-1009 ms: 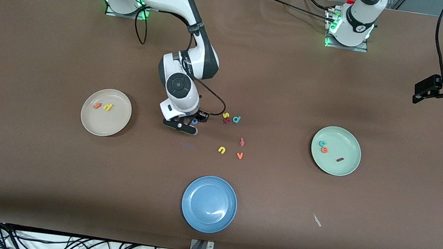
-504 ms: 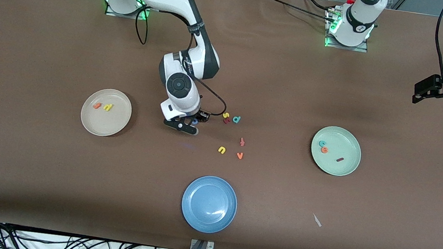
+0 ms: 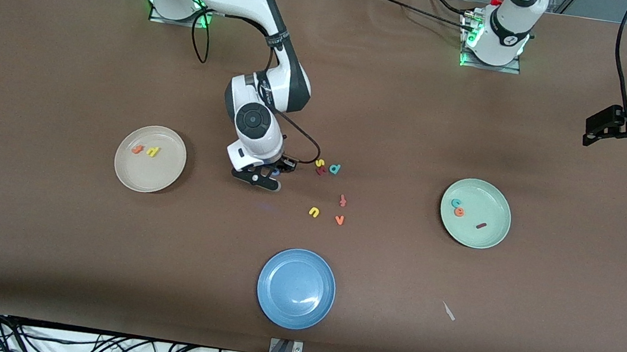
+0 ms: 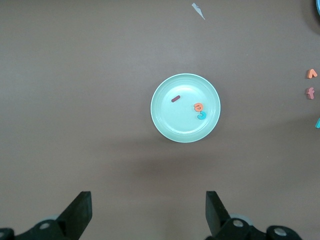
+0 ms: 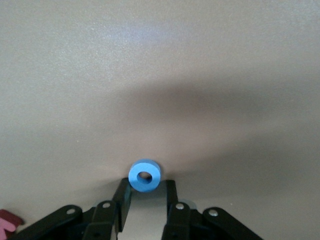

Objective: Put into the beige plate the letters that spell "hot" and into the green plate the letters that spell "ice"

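Observation:
The blue ring-shaped o [image 5: 144, 175] lies flat between the fingertips of my right gripper [image 5: 148, 184], which is still part open around it just above the table. In the front view the right gripper [image 3: 265, 177] is low between the beige plate [image 3: 155, 177] and the loose letters. The beige plate holds an orange t [image 3: 137, 149] and a yellow h [image 3: 154, 151]. The green plate [image 3: 492, 210] holds a teal c [image 3: 456, 203], an orange e [image 3: 458, 212] and a dark red i [image 3: 481, 225]. My left gripper [image 4: 148, 210] waits open, high over the left arm's end of the table, empty.
Loose letters lie mid-table: yellow s [image 3: 320, 163], dark red letter [image 3: 320, 171], teal d [image 3: 334, 169], red-orange f [image 3: 343, 200], yellow u [image 3: 314, 212], orange v [image 3: 339, 220]. A blue plate [image 3: 296, 288] sits nearest the front camera. A white scrap [image 3: 448, 311] lies beside it.
The right gripper's fingers have closed in around the blue o. The left arm has not moved.

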